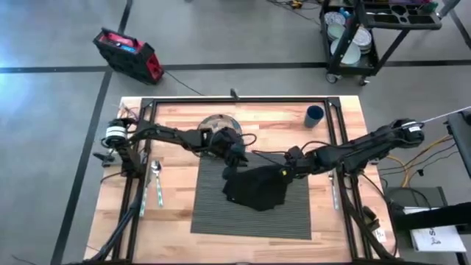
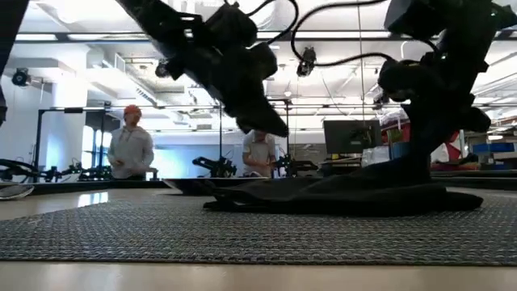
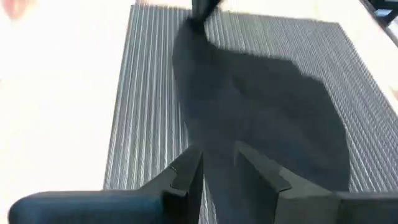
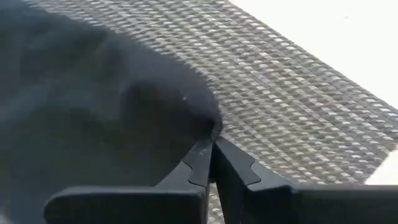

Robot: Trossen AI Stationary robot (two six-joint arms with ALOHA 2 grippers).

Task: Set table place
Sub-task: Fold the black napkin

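The dark grey ribbed placemat lies flat on the wooden table. A black cloth napkin is crumpled on the mat's middle. My right gripper is shut on the napkin at its right side, low over the mat. My left gripper hovers open above the napkin's far left part. In the low view it hangs clear of the cloth. In the left wrist view its fingers stand apart over the napkin. My right gripper pinches a pulled-up tip of the napkin's edge between its two fingertips. It comes slanting down from the table's right side. The cloth rises to a small peak at the fingers, while the remainder of the napkin lies slack on the placemat.
A plate sits beyond the placemat's far edge, under my left arm. A blue cup stands at the far right. A spoon lies left of the mat and a piece of cutlery lies right of it. People stand in the room beyond.
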